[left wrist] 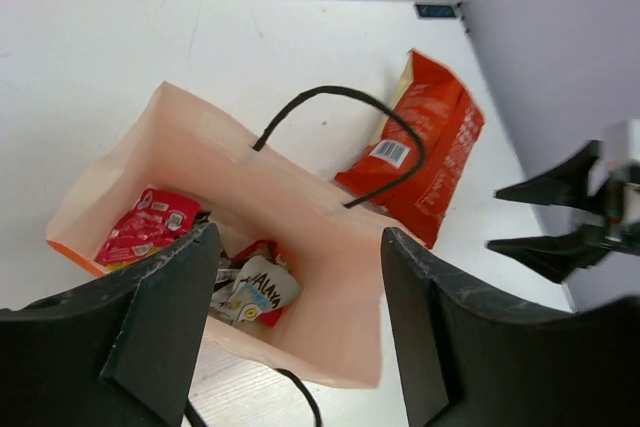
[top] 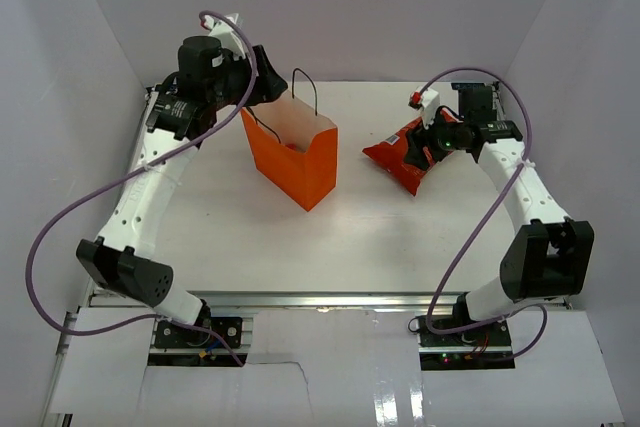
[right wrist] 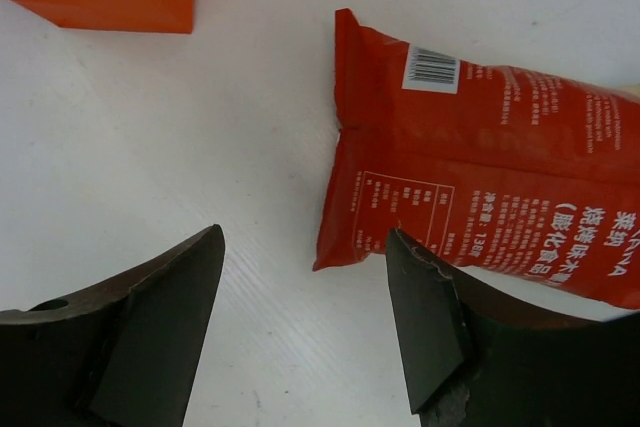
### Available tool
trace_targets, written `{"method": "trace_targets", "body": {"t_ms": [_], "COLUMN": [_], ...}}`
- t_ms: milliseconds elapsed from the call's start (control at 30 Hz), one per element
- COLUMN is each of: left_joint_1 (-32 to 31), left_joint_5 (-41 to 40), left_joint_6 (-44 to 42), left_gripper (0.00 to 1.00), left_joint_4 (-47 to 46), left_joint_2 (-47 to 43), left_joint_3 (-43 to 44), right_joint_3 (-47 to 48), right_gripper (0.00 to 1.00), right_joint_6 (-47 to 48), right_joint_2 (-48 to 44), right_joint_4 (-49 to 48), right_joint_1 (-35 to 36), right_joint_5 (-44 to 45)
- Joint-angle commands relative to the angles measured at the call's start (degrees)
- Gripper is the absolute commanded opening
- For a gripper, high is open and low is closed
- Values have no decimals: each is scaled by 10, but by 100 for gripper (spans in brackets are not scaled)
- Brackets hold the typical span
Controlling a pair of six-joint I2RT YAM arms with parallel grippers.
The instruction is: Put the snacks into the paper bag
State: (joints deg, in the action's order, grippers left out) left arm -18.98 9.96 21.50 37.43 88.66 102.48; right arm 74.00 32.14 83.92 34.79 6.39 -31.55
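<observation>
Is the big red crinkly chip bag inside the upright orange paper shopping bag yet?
No, the red crinkly chip bag lies on the table beside the orange paper bag, outside it.

Left arm (top: 150,185) extended to far left, wrist bent to the right. Left gripper (left wrist: 300,237): jaws spread wide, nothing between them. Right arm (top: 526,183) elbowed at right, forearm angled inward. Right gripper (right wrist: 305,237): pointing down, jaws apart, empty.

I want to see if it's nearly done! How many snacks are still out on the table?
1. The red chip bag lies on the table right of the orange paper bag. The other packets in view are inside the bag; more may hide behind it.
</observation>
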Motion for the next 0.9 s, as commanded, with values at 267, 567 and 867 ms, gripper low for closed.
{"method": "trace_targets", "body": {"t_ms": [267, 567, 867], "left_joint_1": [-2, -1, -1], "left_joint_5": [-60, -109, -119], "left_joint_6": [56, 209, 255], "left_gripper": [86, 88, 88], "left_joint_4": [-66, -61, -52], "left_joint_2": [-297, -517, -571], "left_joint_3": [-191, -449, -512], "right_joint_3": [190, 315, 352], "right_gripper": [83, 82, 78], "right_joint_6": [197, 255, 238], "right_joint_2": [155, 298, 342], "right_joint_4": [92, 159, 146], "right_joint_1": [100, 109, 114], "right_joint_5": [112, 145, 151]}}
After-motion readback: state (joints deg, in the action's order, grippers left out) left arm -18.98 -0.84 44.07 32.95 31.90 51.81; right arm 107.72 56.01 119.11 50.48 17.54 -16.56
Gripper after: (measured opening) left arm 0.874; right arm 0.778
